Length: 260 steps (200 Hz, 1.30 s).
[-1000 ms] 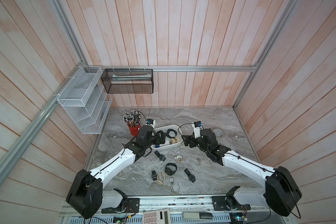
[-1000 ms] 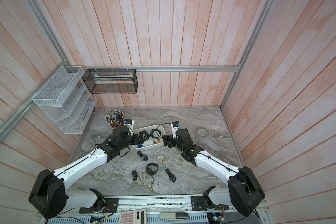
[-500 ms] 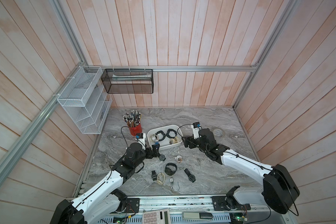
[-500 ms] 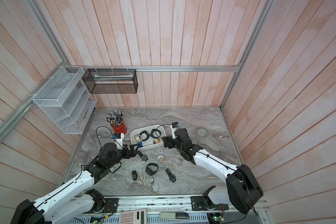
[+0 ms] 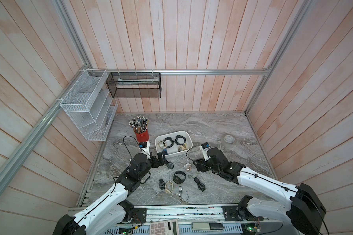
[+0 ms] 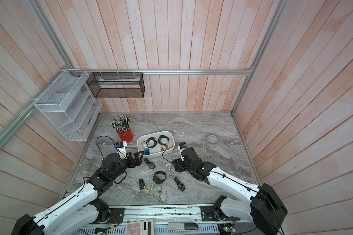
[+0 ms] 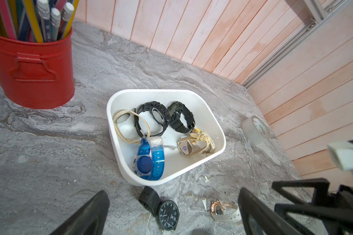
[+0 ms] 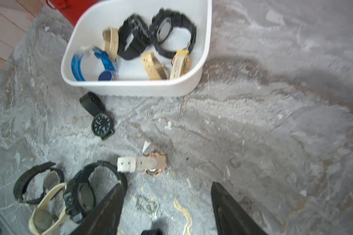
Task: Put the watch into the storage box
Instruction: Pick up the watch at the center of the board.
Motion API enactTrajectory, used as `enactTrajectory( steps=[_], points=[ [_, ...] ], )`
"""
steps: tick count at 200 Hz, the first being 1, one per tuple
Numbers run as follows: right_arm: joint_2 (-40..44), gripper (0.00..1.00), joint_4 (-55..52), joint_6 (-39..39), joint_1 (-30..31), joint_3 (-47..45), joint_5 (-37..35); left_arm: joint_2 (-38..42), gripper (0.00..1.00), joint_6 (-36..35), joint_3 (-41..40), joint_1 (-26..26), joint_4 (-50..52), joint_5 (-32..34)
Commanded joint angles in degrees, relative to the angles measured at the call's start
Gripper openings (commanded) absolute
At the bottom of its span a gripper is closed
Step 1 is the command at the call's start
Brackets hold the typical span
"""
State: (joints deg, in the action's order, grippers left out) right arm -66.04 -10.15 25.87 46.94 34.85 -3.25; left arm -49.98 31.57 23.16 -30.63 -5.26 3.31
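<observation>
Rose-gold watch (image 8: 145,163) lying just ahead of spread, empty right fingers (image 8: 108,209), not between them, left fingers (image 7: 86,215) spread, empty

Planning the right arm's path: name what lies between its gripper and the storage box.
Right wrist view: a white-strapped watch lies before the right gripper; beyond it, mostly bare marble to the storage box.
</observation>
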Motion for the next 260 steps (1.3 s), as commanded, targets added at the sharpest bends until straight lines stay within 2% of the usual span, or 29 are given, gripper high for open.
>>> enactTrajectory(
  steps=[1,38,82,154,228,260],
  points=[
    [0.8,0.69,-2.7,4.5,3.6,-2.2,-1.7,0.7,1.0,0.4,-0.8,0.3,-1.5,0.6],
    [-1.1,0.63,-2.4,8.1,7.7,-4.1,-0.5,1.5,1.0,0.5,-1.0,0.2,-0.9,0.8],
    [-3.7,0.55,-0.5,9.2,8.8,-5.7,-0.4,1.8,1.0,0.2,-1.0,0.2,-0.1,1.1],
    [-8.5,0.52,1.7,9.8,10.1,-6.0,-1.0,3.1,1.0,0.0,-1.3,0.3,0.8,1.4],
    [-10.2,0.24,-0.6,9.1,10.5,-3.6,-4.9,2.6,1.0,0.0,-0.8,0.3,1.2,1.5],
    [-9.1,0.21,-3.8,8.1,10.5,-1.7,-8.4,2.9,1.0,-0.2,-1.2,0.3,1.2,1.9]
  ],
)
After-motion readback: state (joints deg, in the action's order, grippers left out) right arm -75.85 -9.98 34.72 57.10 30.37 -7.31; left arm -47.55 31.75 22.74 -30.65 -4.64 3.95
